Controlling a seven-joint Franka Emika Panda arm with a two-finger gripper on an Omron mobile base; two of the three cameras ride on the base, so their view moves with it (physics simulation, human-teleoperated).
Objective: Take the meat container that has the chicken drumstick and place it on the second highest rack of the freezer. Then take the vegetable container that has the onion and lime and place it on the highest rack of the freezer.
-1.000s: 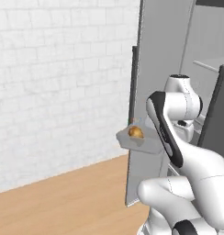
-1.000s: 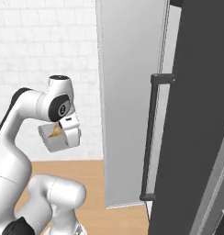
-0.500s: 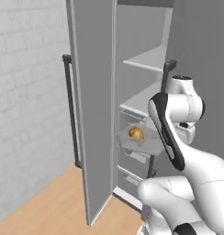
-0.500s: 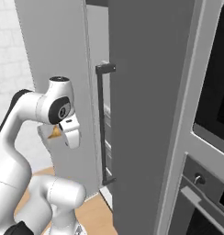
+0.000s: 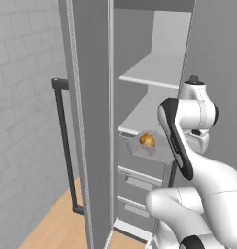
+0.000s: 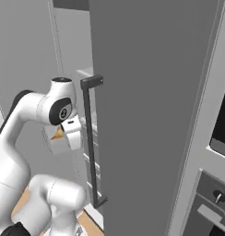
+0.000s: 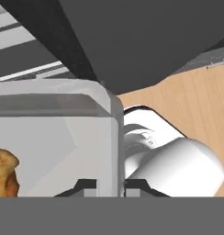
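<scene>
My gripper (image 7: 111, 186) is shut on the right wall of the clear meat container (image 7: 58, 137), with the chicken drumstick (image 7: 3, 176) lying inside at the left. From the left base view, the container (image 5: 157, 151) with the drumstick (image 5: 147, 140) hangs just in front of the open freezer (image 5: 154, 73), level with the front edge of the lower visible shelf (image 5: 142, 116). The right base view has the gripper (image 6: 72, 134) and container (image 6: 56, 144) to the left of the freezer door's dark handle (image 6: 89, 143). The vegetable container, onion and lime are out of view.
The freezer door (image 5: 89, 121) stands open to the left of the container, its bar handle (image 5: 64, 146) facing outward. Grey drawers (image 5: 140, 182) sit below the shelves. An oven front (image 6: 216, 184) is at the far right. A brick wall (image 5: 23, 97) stands at the left.
Both base views have swung round from the brick wall and door edge to face the open freezer closer up. The container has stayed in my grip, held the same way.
</scene>
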